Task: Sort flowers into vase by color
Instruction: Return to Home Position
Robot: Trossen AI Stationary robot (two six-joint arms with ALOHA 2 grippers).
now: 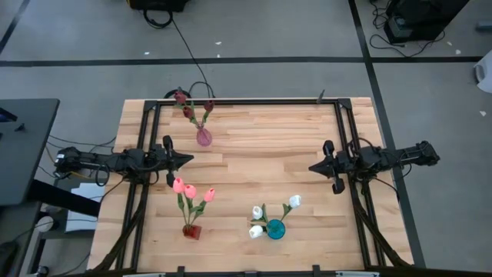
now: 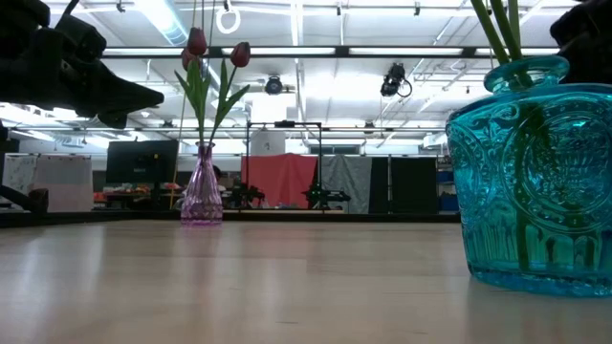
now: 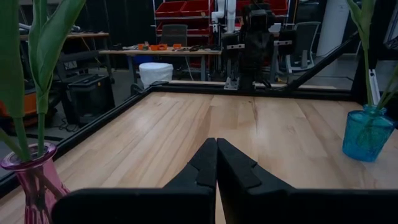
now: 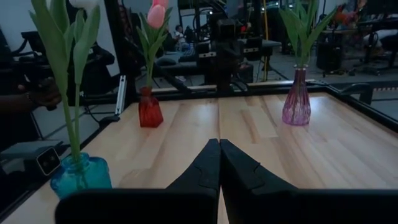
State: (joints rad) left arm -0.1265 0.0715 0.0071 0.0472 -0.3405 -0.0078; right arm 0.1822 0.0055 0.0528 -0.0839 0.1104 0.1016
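Standing in three vases on the wooden counter [image 1: 261, 146], the flowers are grouped by colour. The three pink flowers [image 1: 189, 190] are in the small red vase [image 1: 191, 230], at the left part of the counter's edge that lies at the bottom of the high view. The white flowers [image 1: 257, 211] are in the blue glass vase [image 1: 275, 228], to the right of the red one, and their buds lean out to different sides. The maroon flowers [image 1: 185, 105] are in the purple glass vase [image 1: 204, 138], close to the opposite edge. The left end effector [image 1: 190, 159] hangs over the counter between the purple glass vase and the pink buds, with its two fingers pressed together and nothing between them. The right end effector [image 1: 312, 166] is at the other side, pointing toward the left one, apart from all vases; its fingers are also together and hold nothing.
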